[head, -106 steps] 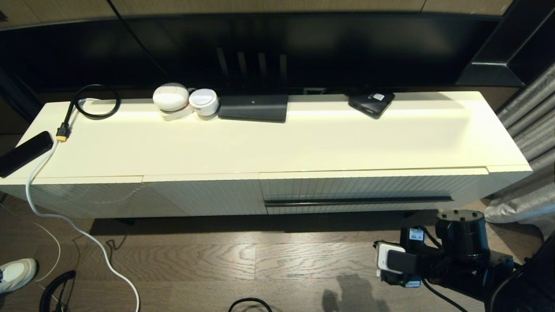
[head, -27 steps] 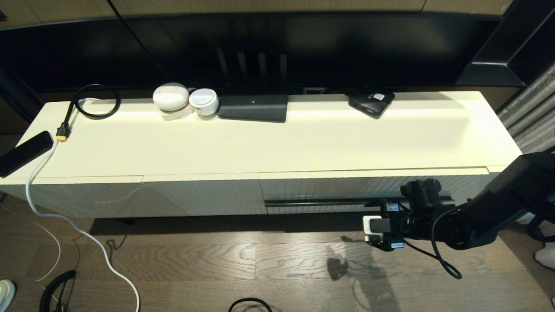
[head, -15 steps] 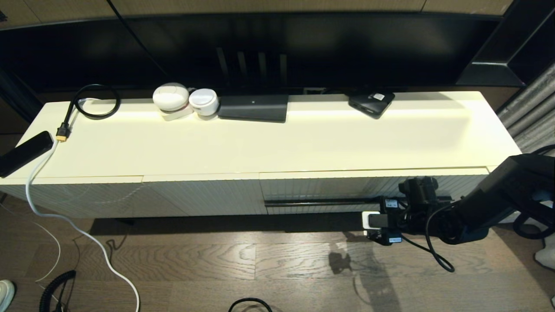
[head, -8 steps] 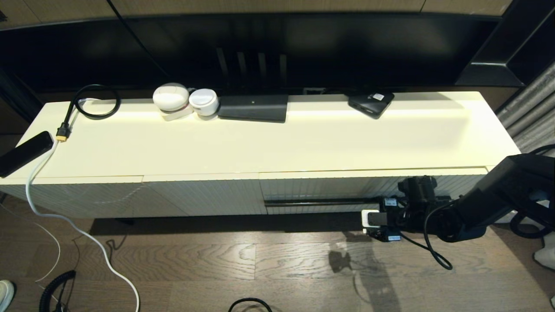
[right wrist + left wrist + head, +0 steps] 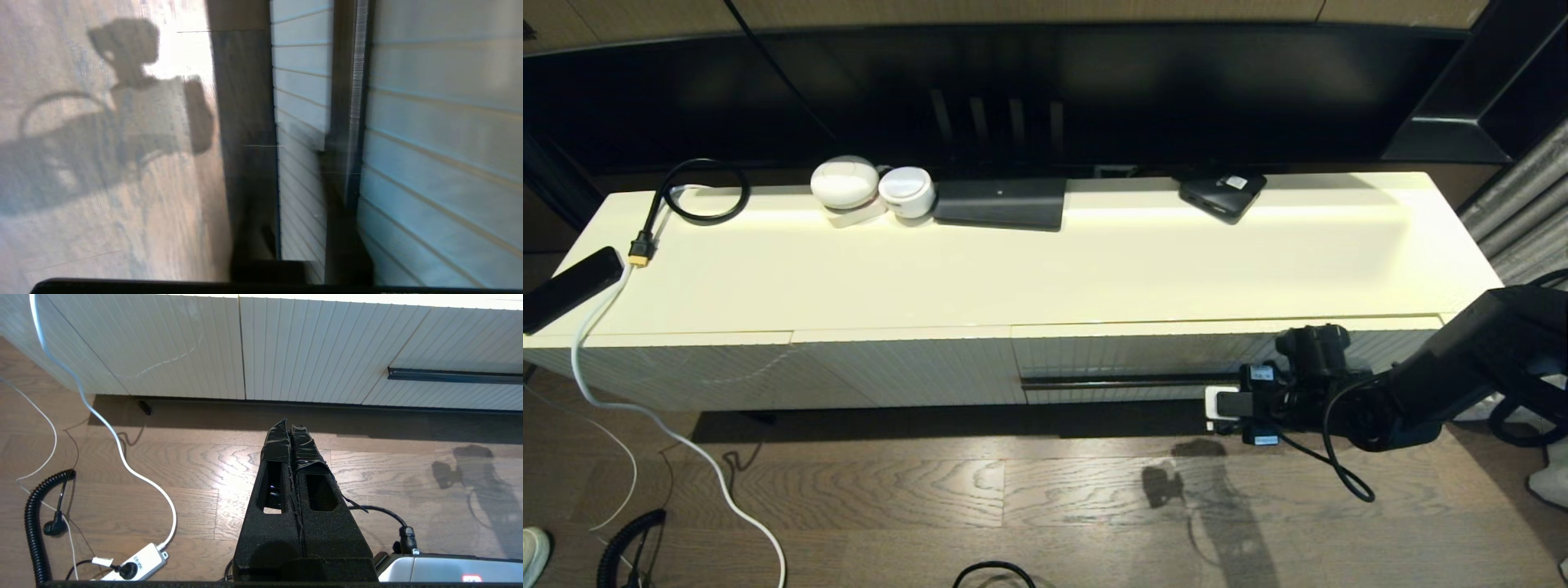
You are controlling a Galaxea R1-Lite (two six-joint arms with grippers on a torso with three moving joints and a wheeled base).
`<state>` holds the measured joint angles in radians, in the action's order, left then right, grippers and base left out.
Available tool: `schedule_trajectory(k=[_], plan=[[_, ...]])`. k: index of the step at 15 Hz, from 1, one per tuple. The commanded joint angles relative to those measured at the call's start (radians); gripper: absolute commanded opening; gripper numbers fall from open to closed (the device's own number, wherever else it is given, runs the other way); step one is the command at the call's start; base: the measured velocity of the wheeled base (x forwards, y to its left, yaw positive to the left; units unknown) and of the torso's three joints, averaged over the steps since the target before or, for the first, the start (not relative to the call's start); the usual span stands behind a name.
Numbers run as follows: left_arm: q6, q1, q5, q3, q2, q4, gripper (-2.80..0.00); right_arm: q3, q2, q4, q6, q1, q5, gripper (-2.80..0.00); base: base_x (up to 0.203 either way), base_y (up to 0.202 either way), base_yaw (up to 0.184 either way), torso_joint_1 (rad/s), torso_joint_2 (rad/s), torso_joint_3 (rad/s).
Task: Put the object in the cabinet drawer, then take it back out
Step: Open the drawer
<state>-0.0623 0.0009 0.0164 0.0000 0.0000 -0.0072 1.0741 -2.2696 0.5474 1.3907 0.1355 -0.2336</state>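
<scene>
a: where does the job stand?

b: early, i'd judge. the cabinet drawer (image 5: 1217,355) sits flush and closed, nothing is inside it yet, and which object is meant isn't clear. opening, loading and retrieving all remain.

a: room to move?

b: the wood floor (image 5: 1013,490) in front lies open for the pull, though a white cable (image 5: 686,445) trails far off at the robot's left.

a: and the arms?

b: the right gripper (image 5: 1227,402) is at the drawer's black handle bar (image 5: 1119,380), near its right stretch; i cannot tell how its fingers stand. the left gripper (image 5: 291,426) is parked low above the floor, fingers pressed together, holding nothing.
</scene>
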Motion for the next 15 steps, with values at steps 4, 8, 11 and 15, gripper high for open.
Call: schedule_trajectory(k=[4, 8, 11, 15], plan=[[-0.001, 0.000, 0.000, 0.000, 0.000, 0.000, -2.80, -0.015, 0.059, 0.002, 0.008, 0.001, -0.001, -2.80, 0.000, 0.000, 0.000, 0.000, 0.00, 0.000], [-0.001, -0.001, 0.000, 0.000, 0.000, 0.000, -2.80, -0.080, 0.126, 0.003, 0.008, 0.001, 0.050, -2.80, 0.000, 0.000, 0.000, 0.000, 0.00, 0.000], [-0.001, 0.001, 0.000, 0.000, 0.000, 0.000, -2.80, -0.163, 0.203, 0.001, 0.008, 0.003, 0.086, -2.80, 0.000, 0.000, 0.000, 0.000, 0.00, 0.000], [-0.001, -0.001, 0.000, 0.000, 0.000, 0.000, -2.80, -0.257, 0.259, 0.004, 0.007, 0.026, 0.113, 0.00, 0.000, 0.000, 0.000, 0.000, 0.00, 0.000]])
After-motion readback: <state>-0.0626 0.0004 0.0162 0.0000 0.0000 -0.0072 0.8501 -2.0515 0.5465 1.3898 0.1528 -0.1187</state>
